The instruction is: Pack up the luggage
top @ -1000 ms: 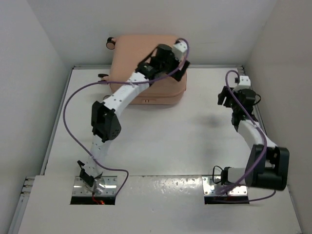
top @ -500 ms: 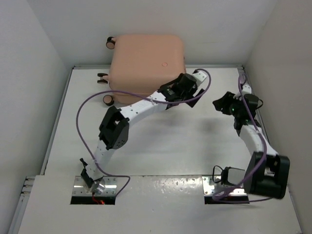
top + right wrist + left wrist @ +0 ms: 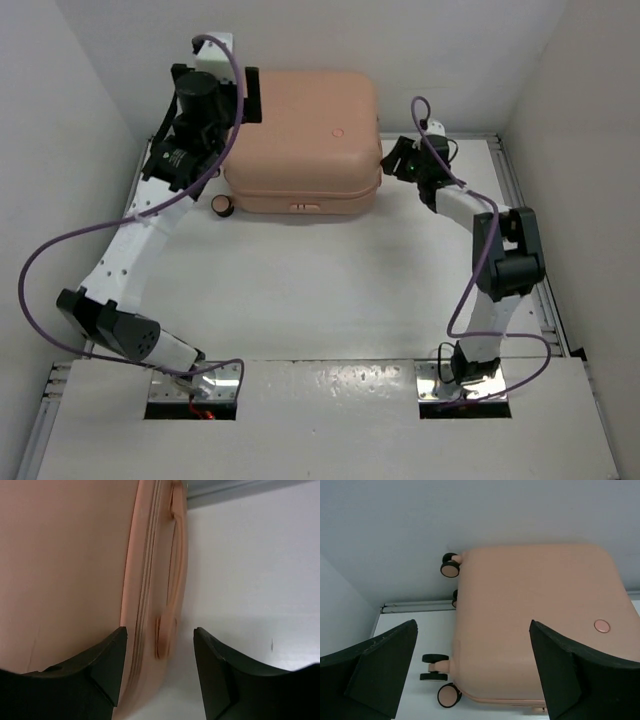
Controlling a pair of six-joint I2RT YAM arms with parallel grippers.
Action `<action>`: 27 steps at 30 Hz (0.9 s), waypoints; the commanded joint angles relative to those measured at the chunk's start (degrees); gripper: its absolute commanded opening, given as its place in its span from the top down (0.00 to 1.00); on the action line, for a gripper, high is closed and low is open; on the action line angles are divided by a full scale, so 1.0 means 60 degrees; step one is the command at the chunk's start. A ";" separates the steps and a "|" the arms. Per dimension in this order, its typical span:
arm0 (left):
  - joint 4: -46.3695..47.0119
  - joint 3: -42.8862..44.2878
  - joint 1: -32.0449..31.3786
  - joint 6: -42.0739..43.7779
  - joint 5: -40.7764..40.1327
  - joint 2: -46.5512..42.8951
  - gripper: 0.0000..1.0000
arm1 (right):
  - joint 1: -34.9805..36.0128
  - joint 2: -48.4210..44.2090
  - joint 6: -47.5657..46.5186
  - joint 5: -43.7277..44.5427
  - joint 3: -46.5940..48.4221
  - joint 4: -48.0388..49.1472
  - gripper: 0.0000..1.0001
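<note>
Luggage (image 3: 302, 135) is closed, flat. Left gripper (image 3: 472, 625) is held spread wide above it. Right gripper (image 3: 159, 631) is parted, apparently lined up on side handle (image 3: 179, 555) for a grab.

Luggage (image 3: 300, 135) (image 3: 535, 645) (image 3: 65, 570): one hard-shell suitcase, salmon-pink, rounded corners. Closed, lying flat with a broad shell face up, at the counter's far edge, left of centre. Small dark wheels (image 3: 222, 207) (image 3: 450, 569) point toward the left edge. Side handle (image 3: 177, 555) faces the right edge (same pink as the shell). Small round stud (image 3: 338, 131) (image 3: 602, 626) on top.
</note>
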 commanded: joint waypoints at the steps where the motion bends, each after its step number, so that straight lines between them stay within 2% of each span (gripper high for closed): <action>1: -0.0575 -0.0785 0.0405 -0.0245 -0.0110 -0.0159 0.00 | 0.0231 0.0996 -0.0433 0.1454 0.1402 0.0000 0.44; 6: -0.0662 -0.1388 0.1196 -0.0393 0.0065 -0.0512 0.00 | 0.0363 0.2610 -0.0918 0.2596 0.3743 -0.0498 0.47; 10: -0.0663 -0.1388 0.1694 -0.0393 0.0065 -0.0425 0.00 | 0.0364 0.3795 -0.1153 0.2539 0.5414 -0.0792 0.50; 11: -0.0663 -0.1301 0.1696 -0.0393 0.0065 -0.0424 0.00 | 0.0334 0.4103 -0.1182 0.2554 0.5578 -0.0966 0.53; 16: -0.0663 -0.1124 0.1915 -0.0393 0.0153 -0.0132 0.00 | 0.0378 0.5028 -0.1241 0.2071 0.6647 -0.1304 0.54; 21: -0.0663 -0.1124 0.1915 -0.0290 0.0270 -0.0043 0.00 | 0.0349 0.5614 -0.1299 0.1120 0.6912 -0.1625 0.54; 22: -0.0663 -0.1124 0.1915 -0.0290 0.0270 -0.0043 0.00 | 0.0349 0.5745 -0.1343 0.0930 0.7087 -0.1714 0.57; 23: -0.0663 -0.1124 0.2002 -0.0290 0.0270 -0.0043 0.00 | 0.0349 0.5804 -0.1387 0.0855 0.7175 -0.1860 0.70; 25: -0.0663 -0.1124 0.2003 -0.0290 0.0270 -0.0043 0.00 | 0.0363 0.5922 -0.1679 0.0825 0.7220 -0.2271 0.81; 26: -0.0663 -0.1226 0.2003 -0.0290 0.0270 -0.0043 0.00 | 0.0349 0.5893 -0.1796 0.0840 0.7090 -0.2373 0.83; 27: -0.0663 -0.1227 0.2003 -0.0290 0.0270 -0.0043 0.00 | 0.0363 0.5806 -0.2247 0.0550 0.7016 -0.2650 0.80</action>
